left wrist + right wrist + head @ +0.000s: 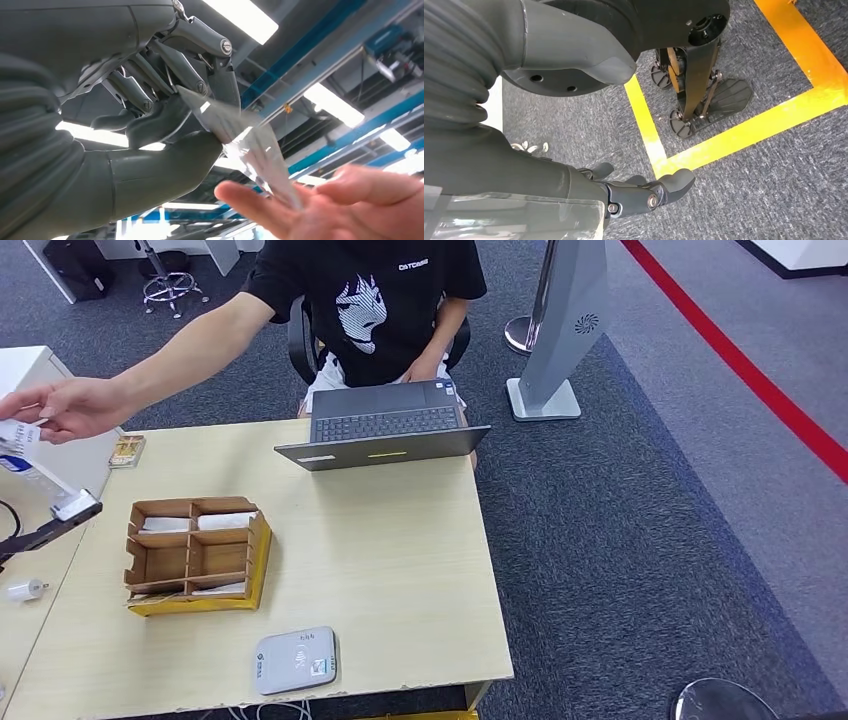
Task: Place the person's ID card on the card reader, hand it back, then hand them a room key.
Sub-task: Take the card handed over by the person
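Observation:
My left hand (165,115) is raised and pinches one end of a pale, glossy card (240,145) between thumb and fingers. A person's hand (340,205) touches the card's other end. In the head view that person's hand (70,408) reaches to the far left edge, where the white printed card (18,432) shows. The grey-white card reader (295,660) lies bare near the table's front edge. A cardboard divider box (195,555) holds white cards in its compartments. My right hand (644,192) hangs low over the carpet, fingers loose, holding nothing.
The person sits behind an open grey laptop (385,430) at the table's far edge. A white plug (25,590) is at the left. A small packet (127,450) lies on the far left corner. Yellow floor tape (649,130) runs under my right hand.

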You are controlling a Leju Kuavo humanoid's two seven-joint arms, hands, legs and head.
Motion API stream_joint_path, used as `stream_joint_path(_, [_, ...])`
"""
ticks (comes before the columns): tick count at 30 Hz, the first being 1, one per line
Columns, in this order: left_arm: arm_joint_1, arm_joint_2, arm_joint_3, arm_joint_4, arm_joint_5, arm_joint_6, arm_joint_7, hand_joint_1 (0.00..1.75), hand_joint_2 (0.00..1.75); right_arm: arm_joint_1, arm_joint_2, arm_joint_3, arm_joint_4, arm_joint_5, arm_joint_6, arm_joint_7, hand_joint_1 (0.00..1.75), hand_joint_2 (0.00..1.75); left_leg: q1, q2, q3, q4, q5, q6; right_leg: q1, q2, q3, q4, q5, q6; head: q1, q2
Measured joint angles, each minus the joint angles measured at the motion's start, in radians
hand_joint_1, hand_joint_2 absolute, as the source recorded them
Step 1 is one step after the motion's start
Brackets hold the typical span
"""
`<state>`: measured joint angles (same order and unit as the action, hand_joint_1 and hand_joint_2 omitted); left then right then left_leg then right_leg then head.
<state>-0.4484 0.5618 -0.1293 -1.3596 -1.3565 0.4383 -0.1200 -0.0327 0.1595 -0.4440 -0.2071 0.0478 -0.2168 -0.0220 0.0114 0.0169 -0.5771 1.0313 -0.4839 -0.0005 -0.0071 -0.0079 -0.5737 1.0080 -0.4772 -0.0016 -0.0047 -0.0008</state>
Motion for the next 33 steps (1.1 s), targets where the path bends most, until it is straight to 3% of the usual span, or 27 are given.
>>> stream_joint_path(7, [0.157,-0.055,0.023,-0.122,0.052,0.096,-0.025,1.75,1.75,0.0,0.0,-0.002,0.002,-0.002,-0.009,0.0,0.0,1.75,0.0,0.0,0.0,0.0,0.0,0.0,-0.001,0.0,0.0,0.0,0.0,0.0,0.0,0.0])
stream_joint_path(12, [0.344,-0.177,0.03,-0.272,0.108,0.223,-0.06,1.75,1.75,0.0,0.001,-0.012,0.003,-0.006,-0.028,-0.002,0.0,1.75,-0.001,0.001,0.0,0.0,-0.002,0.001,-0.001,0.001,0.0,-0.001,-0.001,0.001,0.001,0.0])
stream_joint_path(15, [0.432,-0.249,0.03,-0.348,0.144,0.251,-0.082,1.75,1.75,0.0,0.002,-0.021,0.004,-0.007,-0.036,-0.004,0.0,1.75,-0.001,0.001,-0.001,0.0,-0.002,0.002,-0.001,0.0,0.0,-0.001,-0.001,0.001,0.001,0.0])
stream_joint_path(26, [0.623,-0.428,-0.033,-0.486,0.271,0.242,-0.159,1.75,1.75,0.0,0.008,-0.05,0.003,-0.011,-0.055,-0.007,0.0,1.75,-0.001,0.0,-0.001,0.0,-0.002,0.002,-0.001,0.0,0.0,-0.001,-0.001,0.001,0.0,0.0])
stream_joint_path(33, [0.659,-0.473,-0.074,-0.486,0.305,0.219,-0.159,1.75,1.75,0.0,0.009,-0.056,0.003,-0.008,-0.056,-0.007,0.0,1.75,-0.001,0.0,-0.001,0.0,-0.002,0.002,-0.001,-0.001,0.0,-0.001,-0.001,0.001,0.0,0.0])
